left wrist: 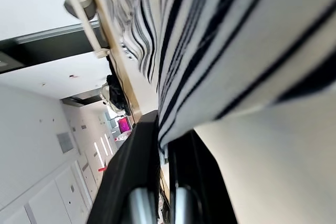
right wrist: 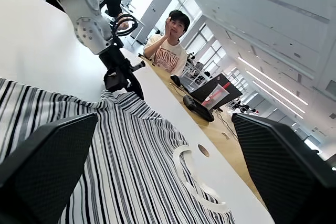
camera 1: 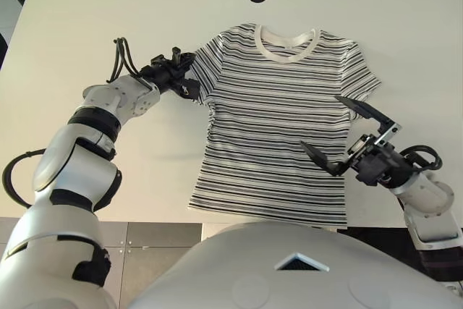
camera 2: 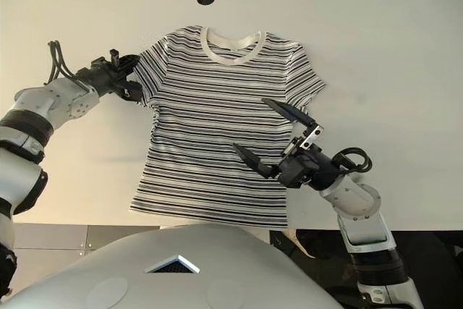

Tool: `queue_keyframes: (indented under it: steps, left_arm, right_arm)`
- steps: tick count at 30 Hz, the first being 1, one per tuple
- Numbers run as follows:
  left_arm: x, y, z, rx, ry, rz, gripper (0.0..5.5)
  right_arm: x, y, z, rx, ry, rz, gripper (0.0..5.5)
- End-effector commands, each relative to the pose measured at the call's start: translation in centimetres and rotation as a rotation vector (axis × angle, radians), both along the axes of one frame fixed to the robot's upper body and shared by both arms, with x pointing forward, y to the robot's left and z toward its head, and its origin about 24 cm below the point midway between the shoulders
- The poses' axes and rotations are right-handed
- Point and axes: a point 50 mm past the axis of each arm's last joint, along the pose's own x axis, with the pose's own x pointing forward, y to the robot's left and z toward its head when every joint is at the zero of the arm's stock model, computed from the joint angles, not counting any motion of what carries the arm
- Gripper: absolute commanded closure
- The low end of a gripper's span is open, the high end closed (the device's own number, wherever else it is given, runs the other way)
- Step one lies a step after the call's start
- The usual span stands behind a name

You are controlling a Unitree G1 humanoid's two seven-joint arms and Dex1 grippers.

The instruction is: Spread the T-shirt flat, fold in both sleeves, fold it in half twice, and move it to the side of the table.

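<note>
Striped T-shirt [camera 1: 278, 117] flat on table [camera 1: 87, 19] (neck away); left gripper [camera 1: 192, 87] pinching its sleeve [camera 1: 206, 63], right gripper [camera 1: 319, 121] splayed over it

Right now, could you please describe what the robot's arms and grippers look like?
The left arm and right arm are rounded silver-white shells with black bands at the joints. The left gripper is compact and black, with black cables looping behind its wrist. The right gripper is black too, with two long, flat, pointed fingers and a black cable coiled at its wrist.
</note>
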Motion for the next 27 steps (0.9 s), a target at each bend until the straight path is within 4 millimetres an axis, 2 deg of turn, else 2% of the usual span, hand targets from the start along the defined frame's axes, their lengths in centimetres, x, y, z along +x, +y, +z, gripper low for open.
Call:
queue_keyframes:
  steps: [1,4,8,11,18,22,27]
  left_arm:
    - [-2.0,-1.1,-1.5,-0.094,0.024,-0.014,5.39]
    - [-1.9,-1.9,-0.8,-0.143,-0.033,-0.019,5.39]
    - [-1.0,-1.9,0.6,-0.187,-0.144,0.038,5.39]
    - [-0.7,-2.5,0.8,-0.2,-0.174,0.037,5.39]
    - [0.0,-6.7,1.3,-0.25,-0.192,-0.069,5.39]
    - [-0.4,-7.8,0.9,-0.241,-0.174,-0.118,5.39]
    - [-0.5,-9.1,1.5,-0.284,-0.191,-0.157,5.39]
  right_arm:
    - [0.6,-0.1,0.0,0.016,0.001,-0.012,0.78]
    - [0.7,0.0,-0.1,0.021,0.004,-0.012,0.78]
    - [0.6,-0.1,-0.5,0.025,0.017,-0.014,0.78]
    - [0.6,-0.2,-0.7,0.028,0.022,-0.019,0.78]
    - [0.6,0.0,-1.2,0.037,0.034,-0.024,0.78]
    - [0.6,0.0,-1.4,0.044,0.035,-0.031,0.78]
    - [0.9,-0.3,-1.9,0.049,0.042,-0.064,0.78]
